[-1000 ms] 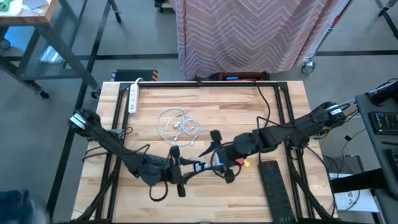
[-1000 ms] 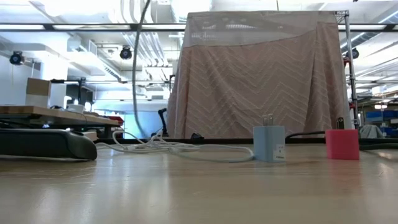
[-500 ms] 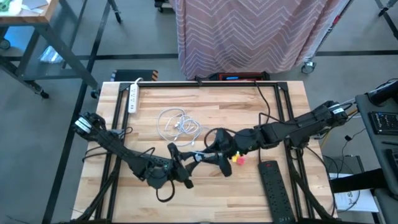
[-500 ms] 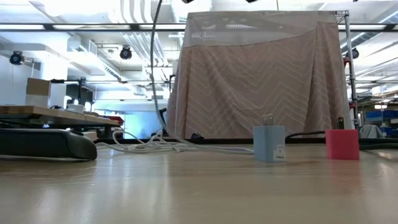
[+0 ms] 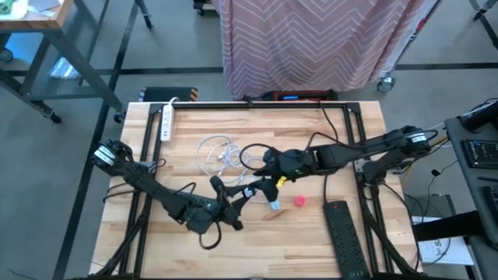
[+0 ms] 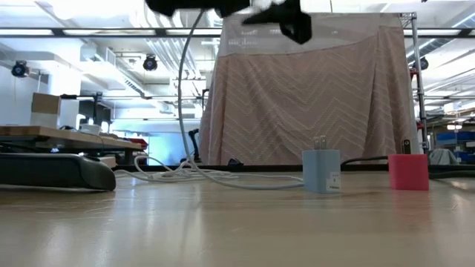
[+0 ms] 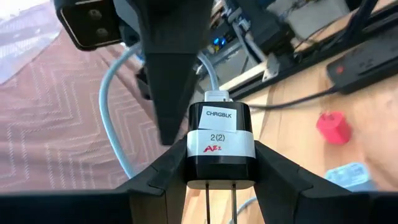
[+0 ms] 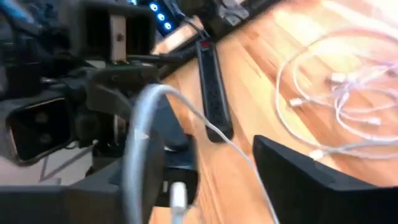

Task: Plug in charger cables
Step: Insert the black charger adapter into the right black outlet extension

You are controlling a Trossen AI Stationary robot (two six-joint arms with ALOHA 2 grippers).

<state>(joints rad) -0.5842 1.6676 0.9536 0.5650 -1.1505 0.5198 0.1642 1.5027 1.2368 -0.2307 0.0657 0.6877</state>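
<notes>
Our left gripper (image 7: 221,163) pinches a black plug block (image 7: 220,144), prongs pointing back toward the wrist, white cable (image 7: 209,76) leaving its far end. Our right gripper (image 5: 268,162) hovers just beyond it; its finger spread is unclear.

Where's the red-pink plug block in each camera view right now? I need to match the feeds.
High view: the red-pink plug block lies on the table, right of centre.
Low view: the block stands at the far right.
Left wrist view: the block lies on the wood at the right.
Right wrist view: not in it.
Shared landmark: the light blue plug block close beside it, in those same three views.
</notes>
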